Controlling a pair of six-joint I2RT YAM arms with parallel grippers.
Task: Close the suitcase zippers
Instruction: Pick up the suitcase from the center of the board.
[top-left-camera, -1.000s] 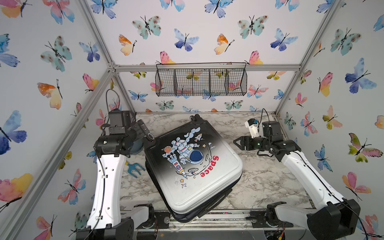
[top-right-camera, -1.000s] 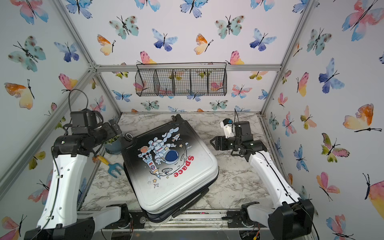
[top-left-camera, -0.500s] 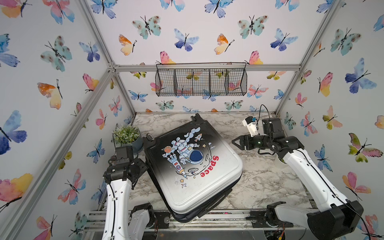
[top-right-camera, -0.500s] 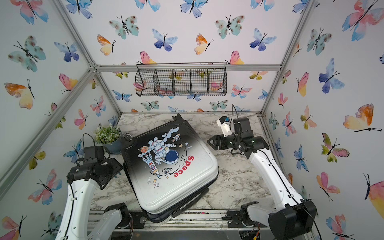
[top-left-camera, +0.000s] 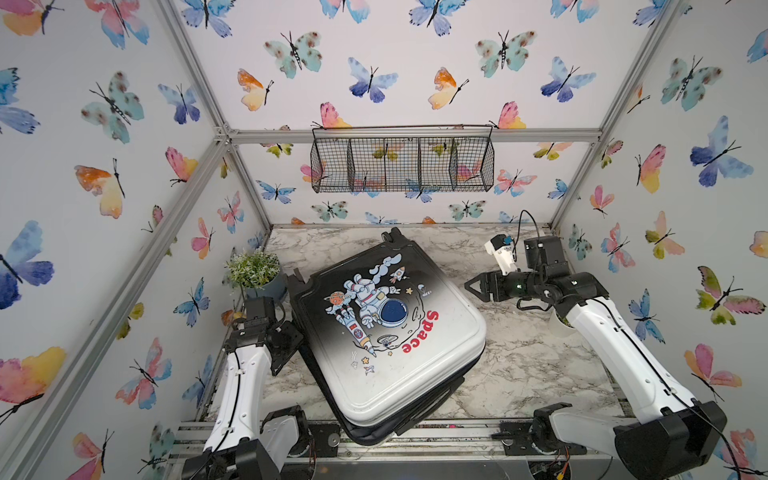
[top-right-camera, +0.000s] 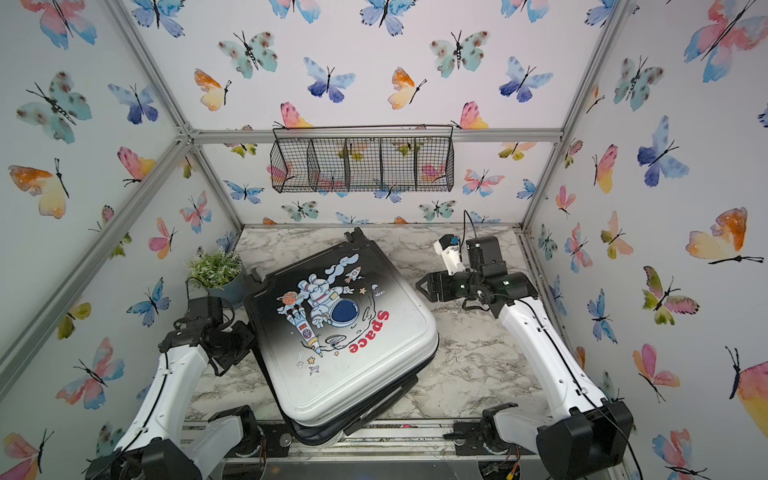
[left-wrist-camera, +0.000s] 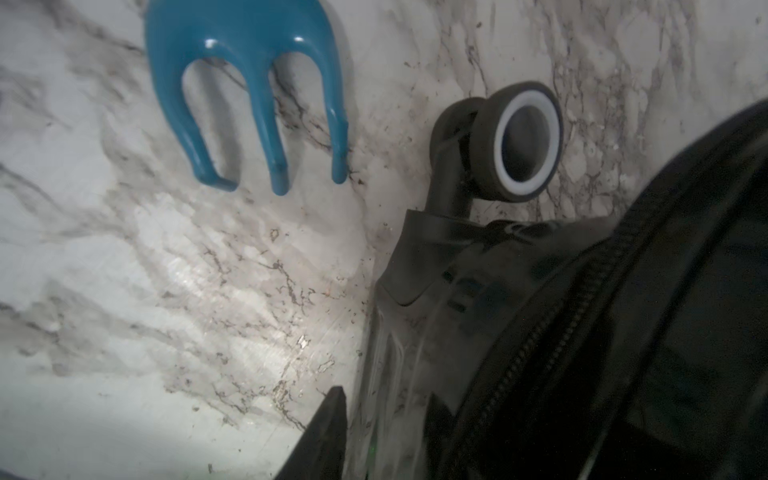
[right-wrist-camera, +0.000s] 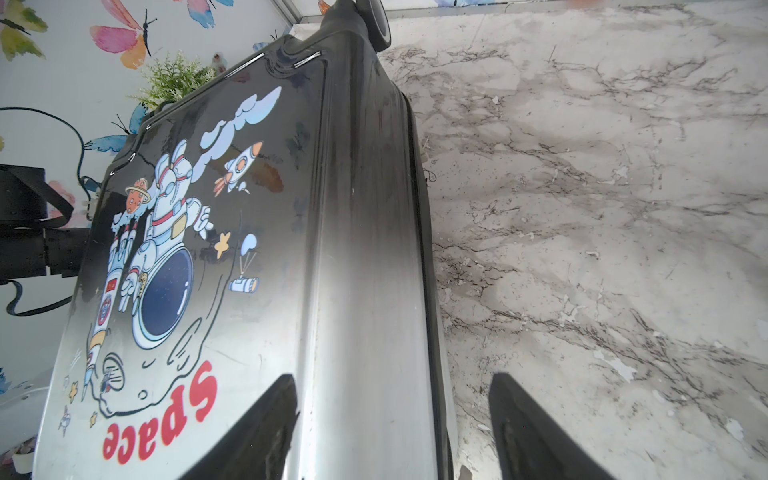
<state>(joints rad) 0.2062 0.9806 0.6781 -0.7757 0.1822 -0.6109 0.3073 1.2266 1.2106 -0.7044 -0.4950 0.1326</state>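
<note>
Marble tabletop (top-left-camera: 519, 365) carries the suitcase (top-left-camera: 386, 332); my right gripper (right-wrist-camera: 395, 419) gapes empty near it, and my left gripper (top-left-camera: 291, 340) stands partly open.

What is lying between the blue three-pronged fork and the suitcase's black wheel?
Nothing: only bare marble table separates the blue fork from the wheel of the suitcase, shown in the left wrist view.

The left pincer (top-left-camera: 286, 345) was dark, its jaws partly open; the zippers (left-wrist-camera: 540, 343) were blurred, pulls indiscernible.
</note>
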